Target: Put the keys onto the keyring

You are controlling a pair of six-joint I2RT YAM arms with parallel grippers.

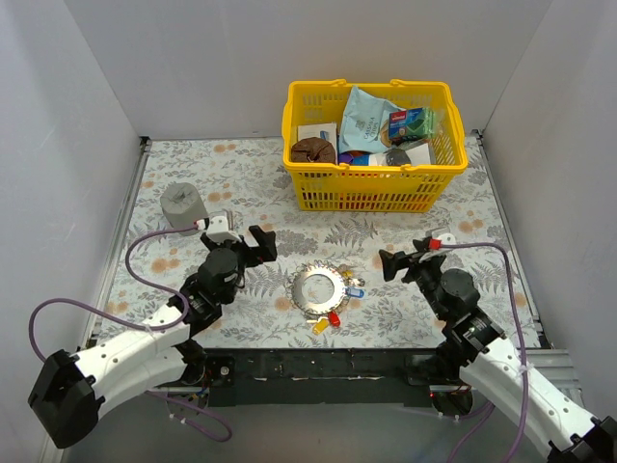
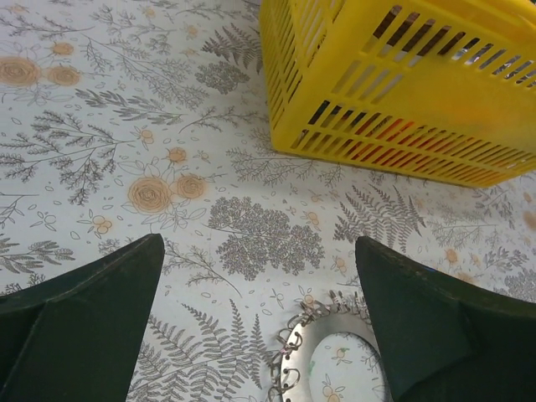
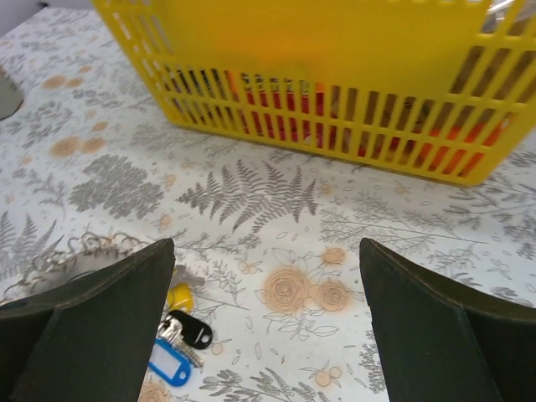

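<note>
1. Progress looks to be at or near the start. The large shiny silver metal keyring (image 1: 301,287) lies flat on the floral-patterned table (image 1: 212,164), between the two arms and on the near side of the yellow slatted plastic basket (image 1: 371,198).
2. Several small silver keys with coloured plastic tags (image 1: 353,285) lie against the keyring's right rim, and a yellow-tagged and a red-tagged one lie at its near rim. These views do not show whether any key is already threaded on. In the left wrist view, small wire loops (image 2: 289,368) stand along the ring's edge.
3. The left gripper (image 2: 258,248) hangs above the table with its fingers spread wide and nothing between them. The keyring's rim shows low in that view, beside the right-hand finger.
4. The right gripper (image 3: 266,251) is likewise spread wide and empty. Yellow, black and blue tagged keys show low beside its left-hand finger.
5. What is left, as I judge it, is to pick up a key, steady the keyring and thread each key on in turn. Neither arm touches a key or the ring.
</note>
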